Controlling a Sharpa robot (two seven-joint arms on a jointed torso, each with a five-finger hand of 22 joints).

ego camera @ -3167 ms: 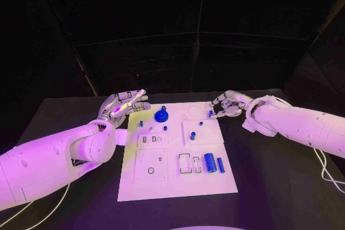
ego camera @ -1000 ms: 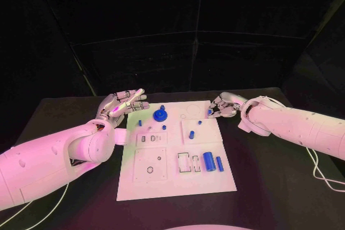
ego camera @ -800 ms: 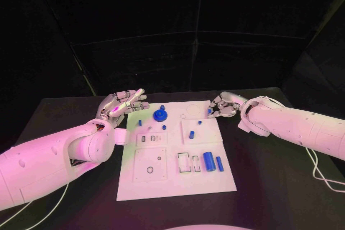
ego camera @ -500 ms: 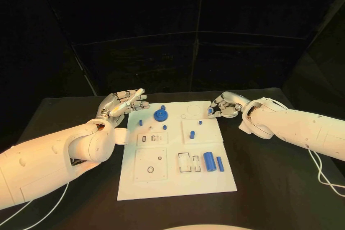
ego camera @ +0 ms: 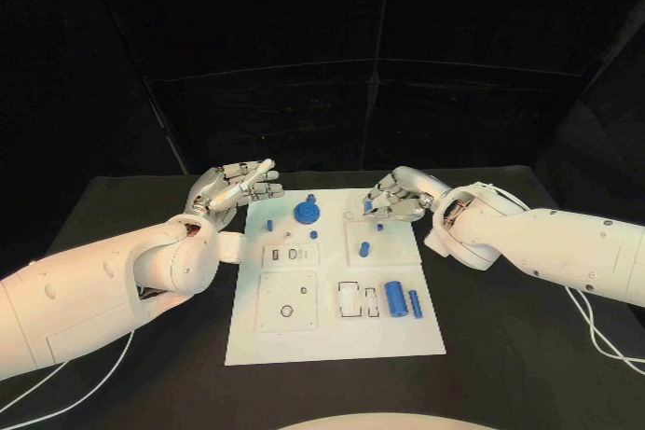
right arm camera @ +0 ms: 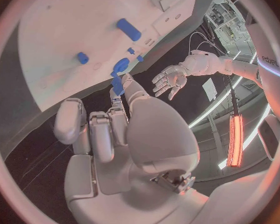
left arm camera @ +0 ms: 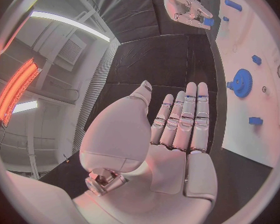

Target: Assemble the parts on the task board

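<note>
From the head view you see the task board [ego camera: 336,337] lying flat in the middle of the black counter [ego camera: 538,355], with the right hand [ego camera: 392,195] over its far right corner and the left hand [ego camera: 236,189] just off its far left edge. The right wrist view shows you what the head view hardly resolves: the right hand's fingers [right arm camera: 118,87] pinch a small blue part [right arm camera: 117,83] above the board. The left wrist view shows the left hand's fingers [left arm camera: 187,119] straight, released, palm bare. A blue gear [ego camera: 308,209] stands near the board's far edge.
</note>
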